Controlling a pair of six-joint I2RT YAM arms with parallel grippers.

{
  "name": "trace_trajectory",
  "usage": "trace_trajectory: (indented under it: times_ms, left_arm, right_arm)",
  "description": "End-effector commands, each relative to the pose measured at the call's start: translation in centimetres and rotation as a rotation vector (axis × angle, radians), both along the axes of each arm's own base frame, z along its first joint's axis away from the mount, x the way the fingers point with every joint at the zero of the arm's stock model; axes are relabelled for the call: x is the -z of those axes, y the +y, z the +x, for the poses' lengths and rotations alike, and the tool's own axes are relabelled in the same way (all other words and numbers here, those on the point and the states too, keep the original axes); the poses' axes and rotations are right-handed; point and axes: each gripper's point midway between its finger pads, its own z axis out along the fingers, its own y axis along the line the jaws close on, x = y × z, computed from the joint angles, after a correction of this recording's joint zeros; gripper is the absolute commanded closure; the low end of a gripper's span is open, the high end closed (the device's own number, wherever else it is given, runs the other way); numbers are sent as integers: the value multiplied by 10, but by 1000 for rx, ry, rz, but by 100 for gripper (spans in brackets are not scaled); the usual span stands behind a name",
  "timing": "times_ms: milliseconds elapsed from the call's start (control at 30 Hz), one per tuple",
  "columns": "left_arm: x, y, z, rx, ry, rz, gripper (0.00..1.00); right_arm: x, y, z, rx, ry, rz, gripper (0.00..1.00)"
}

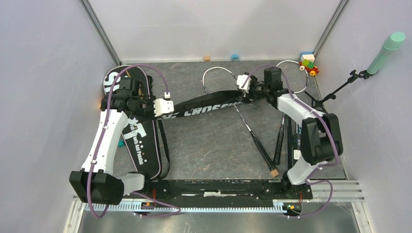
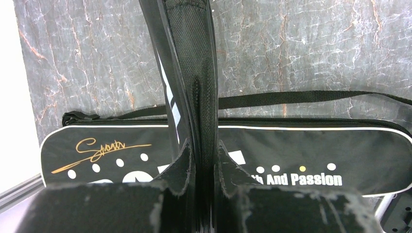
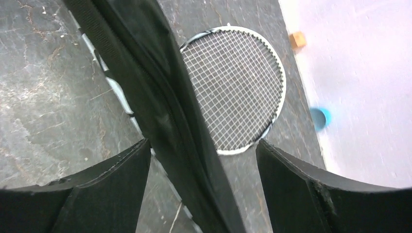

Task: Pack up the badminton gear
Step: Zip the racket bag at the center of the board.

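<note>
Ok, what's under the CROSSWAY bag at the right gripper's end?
A stringed racket head lies on the table below the CROSSWAY bag. The bag hides the head's near edge and whatever lies directly beneath it.

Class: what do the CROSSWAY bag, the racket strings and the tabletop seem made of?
CROSSWAY bag: woven synthetic fabric, matte, weave visible.
Racket strings: thin pale cord in a taut grid, probably nylon.
Tabletop: stone-look, grey and veined; possibly printed laminate.

A dark grey, marble-veined table (image 1: 209,141) filled the enclosure. Pale lilac walls (image 1: 214,24) rose behind it and on both sides, with slanting metal posts (image 1: 99,30) at its far corners. A ribbed metal rail (image 1: 340,188) ran along its near edge.
</note>
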Motion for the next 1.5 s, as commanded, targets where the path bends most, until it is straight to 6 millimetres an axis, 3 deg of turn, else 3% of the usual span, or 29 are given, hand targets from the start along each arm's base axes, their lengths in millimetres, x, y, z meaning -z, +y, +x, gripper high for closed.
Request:
trace_trajectory:
  times_ms: [0, 33, 67, 133, 167, 233, 300, 400, 467, 533, 600, 733, 833, 900, 967, 1033, 1133, 1200, 1267, 1333, 1367, 1400, 1433, 1467]
  left_arm:
    - [-9, -1, -3, 60, -19, 20, 98]
    - [-8, -1, -3, 61, -19, 19, 98]
    - [-9, -1, -3, 62, -21, 21, 98]
    - [-7, 1, -3, 63, -21, 33, 98]
    - [-6, 3, -3, 62, -19, 41, 98]
    - [-1, 5, -3, 59, -6, 57, 98]
    - [2, 7, -2, 52, 5, 65, 98]
    - [0, 1, -1, 67, 4, 41, 98]
    - [0, -5, -1, 85, 7, 24, 98]
    - [2, -12, 0, 93, 23, 20, 98]
    - [4, -20, 2, 96, 41, 26, 98]
    - [6, -43, 6, 132, 47, -4, 98]
    - [-9, -69, 6, 166, 34, -108, 98]
    - [-18, -81, 9, 170, 15, -171, 98]
    - [-23, -88, 9, 174, 3, -213, 98]
    - [-22, -90, 6, 182, 2, -215, 98]
    - [-20, -86, 3, 174, -4, -192, 98]
    - [-14, -78, 1, 169, -16, -154, 98]
    - [-5, -68, -4, 197, -40, -86, 98]
    - [-2, -65, -4, 203, -66, -71, 98]
    - [-2, -67, -5, 209, -66, -79, 98]
    - [-3, -68, -7, 216, -63, -89, 93]
    - [-4, -71, -8, 226, -61, -102, 72]
    - [-5, -74, -9, 233, -59, -119, 43]
  right_arm:
    - [2, 19, 10, -165, -20, -84, 18]
    - [1, 19, 16, -150, -16, -98, 25]
    - [1, 18, 24, -120, -5, -105, 40]
    - [-14, 14, 43, -25, -23, -93, 91]
    - [-28, 9, 54, 48, -54, -69, 100]
    - [-63, -14, 75, 256, -139, -46, 100]
    - [-117, -49, 94, 532, -277, -20, 100]
    - [-191, -75, 81, 823, -503, 9, 100]
    - [-227, -54, 58, 796, -599, 77, 100]
    - [-255, -9, 30, 670, -628, 176, 100]
    - [-265, 38, 10, 484, -560, 315, 100]
    - [-251, 132, -23, 104, -304, 477, 100]
    - [-208, 209, -61, -143, -102, 464, 100]
    - [-194, 241, -88, -266, -40, 467, 100]
    - [-195, 261, -108, -356, -9, 504, 100]
    - [-206, 263, -110, -358, -41, 519, 100]
    - [-216, 240, -89, -197, -166, 492, 100]
    - [-218, 198, -55, 71, -295, 423, 100]
    - [-216, 135, -18, 388, -394, 349, 100]
    - [-211, 107, -5, 432, -347, 355, 100]
    - [-206, 105, -5, 396, -308, 368, 100]
    - [-202, 106, -8, 378, -280, 370, 100]
    - [-196, 116, -15, 320, -241, 361, 100]
    - [-188, 125, -22, 267, -183, 358, 100]
